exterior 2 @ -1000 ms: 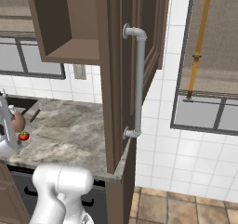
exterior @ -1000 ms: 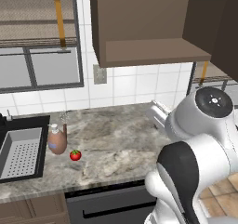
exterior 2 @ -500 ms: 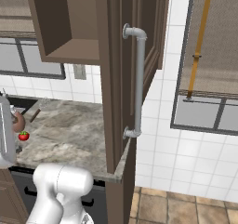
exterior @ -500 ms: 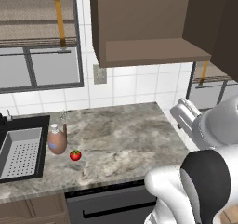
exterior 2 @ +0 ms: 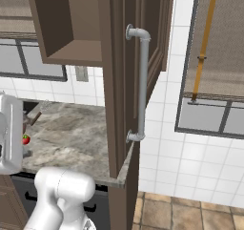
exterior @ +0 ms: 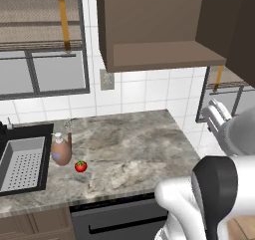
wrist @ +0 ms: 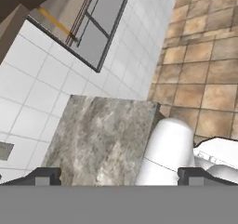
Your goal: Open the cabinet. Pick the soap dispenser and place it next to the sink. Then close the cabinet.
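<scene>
Left base view: I see the cabinet (exterior: 164, 30) with its door swung open, and the shelf I can see inside is bare. On the marble counter (exterior: 124, 149) the soap dispenser (exterior: 61, 149) stands upright just beside the sink (exterior: 22, 164), at the basin's 3 o'clock edge. A small red tomato (exterior: 80, 166) lies near the dispenser, at its 4 o'clock and apart from it. The sink holds a grey perforated insert (exterior: 22, 170), with nothing resting on it that I can make out.

From the right base view the cabinet door (exterior 2: 131, 81) stands edge-on toward me, its long silver bar handle (exterior 2: 142, 83) running vertically.

In the hand view the gripper (wrist: 118, 175) looks down over the counter's end toward the tiled floor (wrist: 204, 60); its two dark tips sit far apart, jaws wide, with nothing between them.
</scene>
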Robot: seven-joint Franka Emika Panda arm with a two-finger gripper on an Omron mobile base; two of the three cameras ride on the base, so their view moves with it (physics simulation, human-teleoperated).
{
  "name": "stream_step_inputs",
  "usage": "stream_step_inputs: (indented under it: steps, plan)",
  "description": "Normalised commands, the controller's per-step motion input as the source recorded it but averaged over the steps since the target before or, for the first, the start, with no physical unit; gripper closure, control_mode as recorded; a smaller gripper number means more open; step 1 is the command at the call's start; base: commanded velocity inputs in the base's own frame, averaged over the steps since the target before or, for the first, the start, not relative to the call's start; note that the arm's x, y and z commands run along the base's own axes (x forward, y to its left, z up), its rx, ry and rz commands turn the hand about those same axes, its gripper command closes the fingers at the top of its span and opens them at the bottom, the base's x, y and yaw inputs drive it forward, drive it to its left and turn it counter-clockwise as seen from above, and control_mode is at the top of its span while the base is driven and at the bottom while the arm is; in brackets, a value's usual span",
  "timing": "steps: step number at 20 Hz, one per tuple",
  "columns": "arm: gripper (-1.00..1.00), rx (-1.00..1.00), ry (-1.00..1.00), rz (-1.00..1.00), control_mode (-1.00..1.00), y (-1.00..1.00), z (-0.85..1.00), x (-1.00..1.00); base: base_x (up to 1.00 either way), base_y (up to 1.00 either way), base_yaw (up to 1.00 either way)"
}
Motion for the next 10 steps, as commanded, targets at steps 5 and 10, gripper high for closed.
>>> stream_step_inputs:
  steps: [5,10]
  plan:
    - [-1.00,0.00,-0.01,-0.18,-1.00,-0.25,0.00,0.11,0.00,0.00,0.00]
    - [-1.00,0.00,-0.12,-0.13,-1.00,-0.25,0.00,0.01,0.00,0.00,0.00]
